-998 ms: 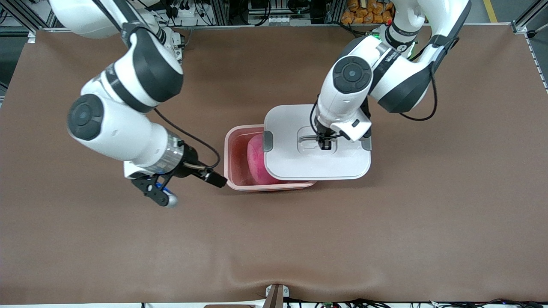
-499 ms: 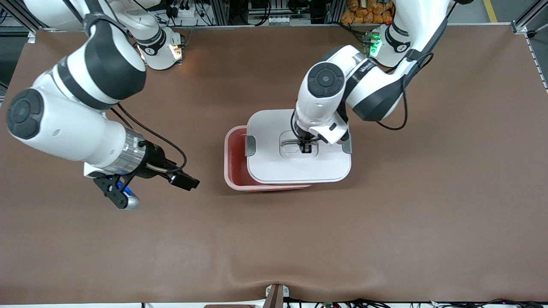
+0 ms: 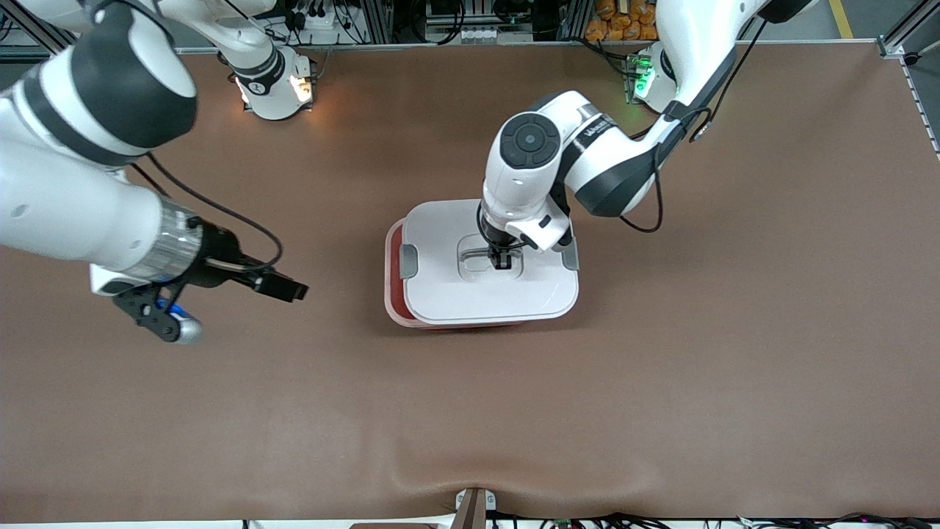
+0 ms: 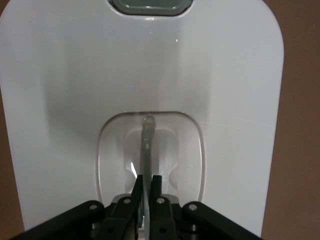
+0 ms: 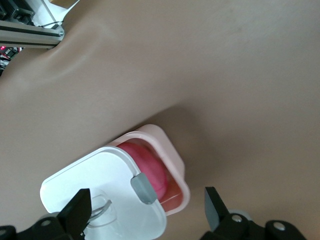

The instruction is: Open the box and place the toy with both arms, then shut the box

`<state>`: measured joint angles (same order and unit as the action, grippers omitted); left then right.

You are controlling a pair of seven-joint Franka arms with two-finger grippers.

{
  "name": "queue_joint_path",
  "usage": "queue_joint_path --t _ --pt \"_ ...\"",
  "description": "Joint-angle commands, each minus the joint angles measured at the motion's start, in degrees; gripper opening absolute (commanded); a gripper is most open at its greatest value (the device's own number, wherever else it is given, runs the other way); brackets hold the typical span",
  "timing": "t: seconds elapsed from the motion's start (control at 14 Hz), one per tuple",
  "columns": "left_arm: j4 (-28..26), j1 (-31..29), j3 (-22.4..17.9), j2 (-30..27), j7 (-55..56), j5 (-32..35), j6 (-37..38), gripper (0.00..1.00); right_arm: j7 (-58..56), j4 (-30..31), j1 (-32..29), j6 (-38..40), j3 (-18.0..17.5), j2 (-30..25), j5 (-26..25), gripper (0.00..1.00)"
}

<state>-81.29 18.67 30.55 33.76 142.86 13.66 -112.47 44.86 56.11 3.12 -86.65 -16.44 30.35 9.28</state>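
Lid [image 3: 490, 263] slid further over box [image 3: 393, 273] mid-surface, toy [image 5: 147, 167] inside. My left fingers [image 4: 156, 192] pinching thin handle [image 4: 147, 145]; lid light, rigid. Right fingers [image 5: 214, 207] spread, drawn toward right-arm edge.

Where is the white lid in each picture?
Front view: the lid sits mid-table over the pink box, held by the left tool.
Left wrist view: the lid fills the picture.
Right wrist view: the lid is at the bottom edge.
Shared landmark: the lid's grey clip.
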Motion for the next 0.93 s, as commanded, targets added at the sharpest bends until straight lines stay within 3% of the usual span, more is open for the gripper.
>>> queue_joint_path --t 0.0,0.36,0.57,0.86 --pt "2.28 6.01 -4.78 0.96 1.98 1.55 -0.12 0.0 -5.29 1.29 -2.5 3.14 -1.14 -2.04 -0.66 1.0" --pt "2.28 13.23 -12.0 1.04 4.44 1.64 -3.19 0.0 -14.61 1.2 -4.52 8.33 -0.44 -4.42 -2.15 1.0" --pt "2.28 14.11 -12.97 1.48 5.24 1.64 -4.52 0.0 -20.85 1.11 -4.7 11.15 -0.26 -6.17 -5.23 1.0" --pt "2.28 14.38 -12.97 1.48 5.24 2.51 -4.52 0.0 -26.46 1.11 -4.7 14.31 2.45 -8.54 -5.32 1.0"
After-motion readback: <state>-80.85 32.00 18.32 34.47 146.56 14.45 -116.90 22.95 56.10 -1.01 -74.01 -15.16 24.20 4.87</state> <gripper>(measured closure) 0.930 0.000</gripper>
